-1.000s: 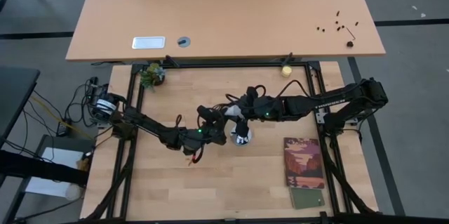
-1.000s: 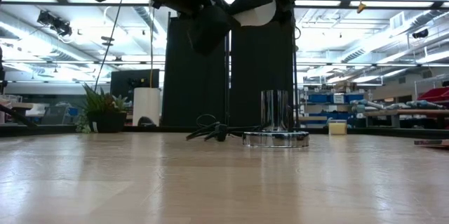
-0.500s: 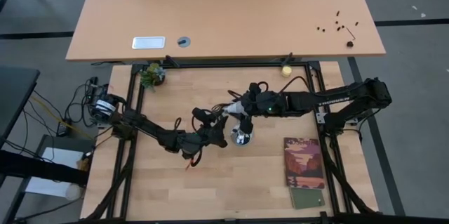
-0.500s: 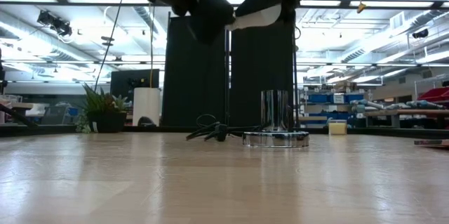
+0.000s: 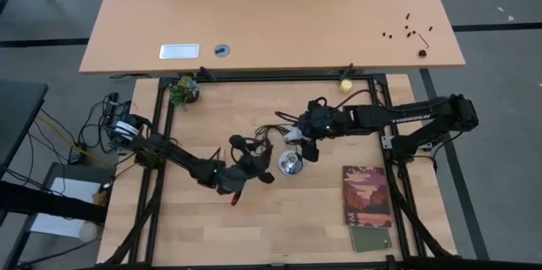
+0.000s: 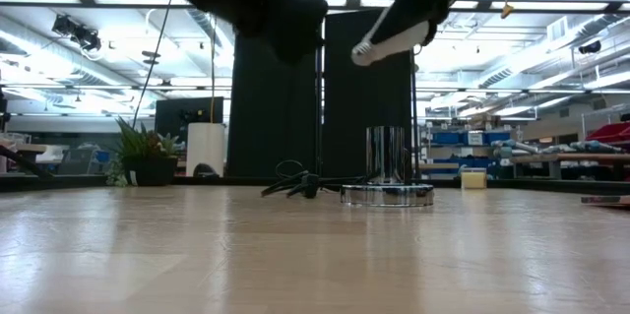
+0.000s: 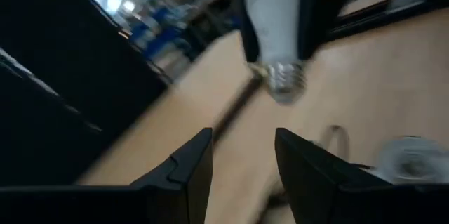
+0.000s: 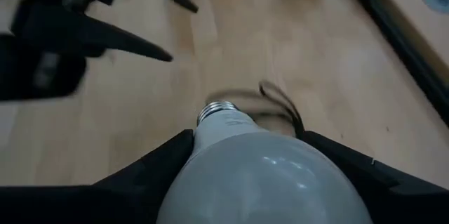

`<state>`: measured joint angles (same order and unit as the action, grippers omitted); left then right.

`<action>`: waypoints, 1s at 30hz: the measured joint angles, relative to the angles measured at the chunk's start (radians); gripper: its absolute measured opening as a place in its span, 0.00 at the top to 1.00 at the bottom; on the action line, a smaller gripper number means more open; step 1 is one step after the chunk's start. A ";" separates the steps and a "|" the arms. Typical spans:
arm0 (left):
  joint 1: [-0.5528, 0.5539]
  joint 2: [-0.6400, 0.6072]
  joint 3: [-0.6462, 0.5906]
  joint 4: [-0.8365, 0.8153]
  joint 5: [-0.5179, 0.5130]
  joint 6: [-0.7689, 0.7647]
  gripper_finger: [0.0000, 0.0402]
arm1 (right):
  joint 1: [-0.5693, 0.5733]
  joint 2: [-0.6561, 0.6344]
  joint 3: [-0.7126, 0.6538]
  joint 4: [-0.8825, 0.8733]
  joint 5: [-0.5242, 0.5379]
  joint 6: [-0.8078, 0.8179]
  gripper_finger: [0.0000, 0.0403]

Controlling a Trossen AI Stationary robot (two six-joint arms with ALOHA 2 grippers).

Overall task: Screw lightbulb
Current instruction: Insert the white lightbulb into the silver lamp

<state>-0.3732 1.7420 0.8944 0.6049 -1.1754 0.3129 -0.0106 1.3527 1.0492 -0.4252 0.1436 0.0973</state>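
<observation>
The white lightbulb [image 8: 261, 179] is in my right gripper [image 5: 300, 137], above the table and just to the far right of the round silver socket [image 5: 290, 165]. Its grey screw base [image 6: 362, 55] slants down toward the left in the low view. The socket [image 6: 387, 170] stands upright on the wood with nothing in it. My left gripper [image 7: 242, 138] hovers open to the left of the socket [image 7: 410, 159], with nothing between its fingers. Its two dark fingers [image 8: 133, 41] show beyond the bulb in the right wrist view. My right gripper pinches the bulb's wide glass part [image 8: 210, 155] between its two fingers, one on each side. The screw base [image 8: 214, 110] sticks out past the fingertips. The fingers slant down from the table's right. The bulb is lifted clear of the table and the socket.
A booklet [image 5: 367, 195] and a green card [image 5: 371, 238] lie at the near right. A small plant [image 5: 182, 90] and a yellowish ball [image 5: 345, 85] sit by the far rail. The socket's black cord [image 6: 295, 182] lies behind it.
My right gripper has carried the bulb toward the table's right, away from my left gripper, and tipped it so that the screw base now slants down instead of lying level. My left gripper has rolled about its own line and drawn toward the near edge.
</observation>
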 joint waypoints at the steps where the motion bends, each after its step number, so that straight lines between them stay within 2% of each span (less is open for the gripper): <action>1: 0.002 0.000 0.000 -0.043 0.040 -0.084 0.60 | -0.003 0.002 0.019 -0.051 -0.005 -0.010 0.32; 6: 0.025 0.007 0.000 -0.184 0.239 -0.380 0.58 | 0.001 0.019 0.069 -0.155 -0.040 -0.068 0.35; 9: 0.027 0.045 0.000 -0.174 0.312 -0.431 0.54 | 0.001 0.020 0.073 -0.160 -0.112 -0.110 0.36; 12: 0.025 0.105 0.000 -0.123 0.362 -0.476 0.49 | 0.002 0.021 0.073 -0.184 -0.128 -0.138 0.34; 18: 0.026 0.179 -0.001 -0.043 0.367 -0.524 0.42 | 0.001 0.030 0.079 -0.253 -0.161 -0.161 0.33; 24: 0.027 0.193 -0.001 0.013 0.341 -0.526 0.43 | 0.004 0.124 0.183 -0.380 -0.166 -0.227 0.36; 30: 0.026 0.193 -0.001 0.005 0.350 -0.566 0.43 | 0.002 0.213 0.238 -0.414 -0.167 -0.284 0.32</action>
<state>-0.3473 1.9350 0.8936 0.6098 -0.8251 -0.2533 -0.0090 1.5654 1.2876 -0.8392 -0.0231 -0.1866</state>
